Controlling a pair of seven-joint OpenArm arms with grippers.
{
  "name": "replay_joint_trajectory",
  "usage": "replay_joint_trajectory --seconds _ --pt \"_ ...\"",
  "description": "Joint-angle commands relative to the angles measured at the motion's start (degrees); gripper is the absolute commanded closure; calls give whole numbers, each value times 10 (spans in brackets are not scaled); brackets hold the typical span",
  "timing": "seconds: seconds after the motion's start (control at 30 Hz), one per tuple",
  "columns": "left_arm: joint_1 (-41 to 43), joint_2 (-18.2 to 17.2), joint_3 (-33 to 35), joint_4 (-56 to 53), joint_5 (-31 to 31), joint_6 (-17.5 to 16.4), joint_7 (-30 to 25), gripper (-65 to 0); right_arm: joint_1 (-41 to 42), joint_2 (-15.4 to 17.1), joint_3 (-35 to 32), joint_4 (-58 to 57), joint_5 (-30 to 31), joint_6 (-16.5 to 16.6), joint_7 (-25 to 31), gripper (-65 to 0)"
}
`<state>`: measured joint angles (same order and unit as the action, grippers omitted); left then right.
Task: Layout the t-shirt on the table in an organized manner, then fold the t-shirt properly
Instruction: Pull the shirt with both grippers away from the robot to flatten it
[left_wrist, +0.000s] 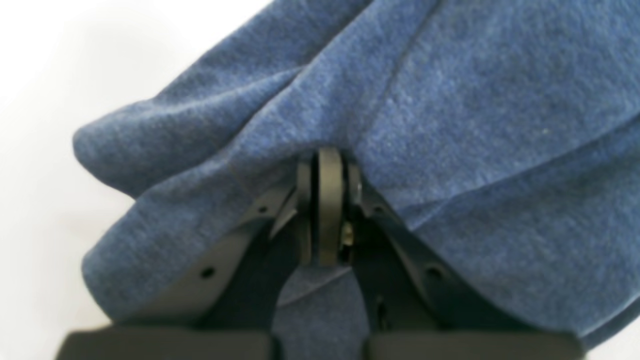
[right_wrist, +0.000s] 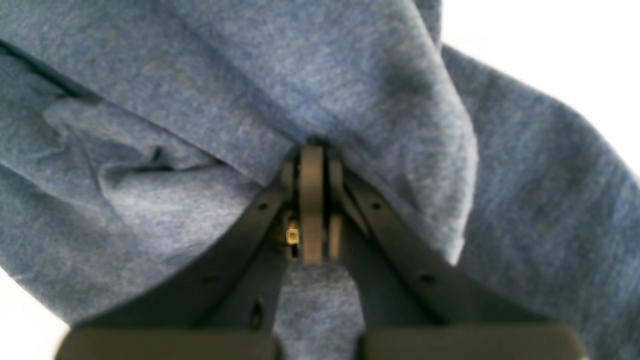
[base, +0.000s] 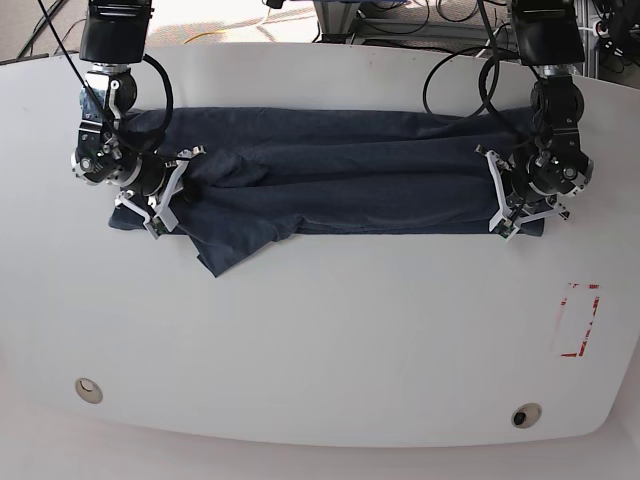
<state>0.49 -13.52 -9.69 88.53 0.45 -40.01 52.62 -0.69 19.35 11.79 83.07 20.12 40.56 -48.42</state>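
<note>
I have one t-shirt (base: 340, 185) stretched across the far half of the table (base: 320, 340), a long dark blue band running left to right, and I hold it at both ends so the cloth stays taut between my arms and can be spread flat before any fold. My left gripper (left_wrist: 327, 165), on the right side of the scene in the base view, has its fingers pressed together on a bunched ridge of the cloth; the fabric rises into the pinch and fans out to either side of it. My right gripper (right_wrist: 312, 160), at the left end, is clamped the same way, with folds gathered over the jaws and a loose flap hanging past them. The middle of the shirt is rumpled, with long creases along its length, and near my right gripper one corner of cloth droops toward the near side, so I judge the laying-out is unfinished. Counted: one shirt, two grippers, two round grommet holes (base: 88, 389) near the front edge, and one red rectangle outline (base: 578, 320) on the right, well apart from the shirt.
</note>
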Motion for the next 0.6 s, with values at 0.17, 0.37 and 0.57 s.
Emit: replay_joint_trajectory --seconds 0.17,0.37,0.57 --pt "-8 -7 -2 63 7 0 20 0 7 9 12 113 -23 -6 -71 -6" --pt "-14 -8 -2 94 7 0 29 -140 37 -10 35 190 -24 -6 -129 -8" --pt "-18 -8 -4 118 7 0 46 -404 70 -13 31 203 -23 -6 -163 -22"
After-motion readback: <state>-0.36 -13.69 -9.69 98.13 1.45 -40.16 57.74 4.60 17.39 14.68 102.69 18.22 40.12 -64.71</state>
